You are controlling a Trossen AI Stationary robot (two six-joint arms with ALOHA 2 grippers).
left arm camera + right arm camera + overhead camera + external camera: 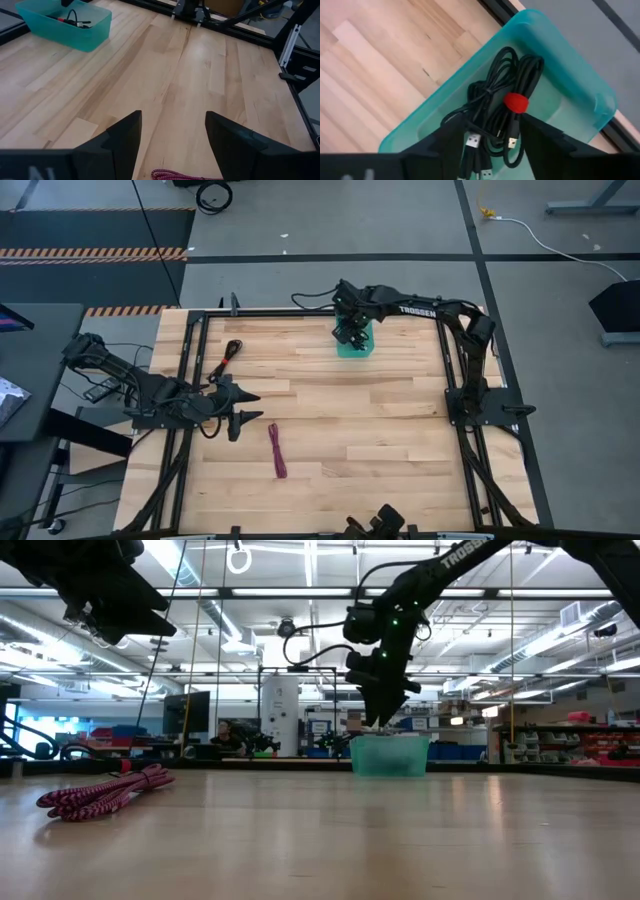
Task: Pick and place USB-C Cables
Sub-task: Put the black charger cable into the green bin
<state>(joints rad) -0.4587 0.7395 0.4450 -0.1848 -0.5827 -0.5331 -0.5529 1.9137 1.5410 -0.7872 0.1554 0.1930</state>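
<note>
Magenta cable point(105, 791) on table point(330, 840), right gripper point(385, 720) over teal bin point(390, 755)

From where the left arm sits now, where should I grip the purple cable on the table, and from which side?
Grip the purple cable at mid-length, coming straight down from above. It lies flat on the table as a long, narrow bundle, so closing the left gripper across its short width should catch all the strands. That gripper is open and close beside it. Its ends look looser, so they are probably less secure.
</note>
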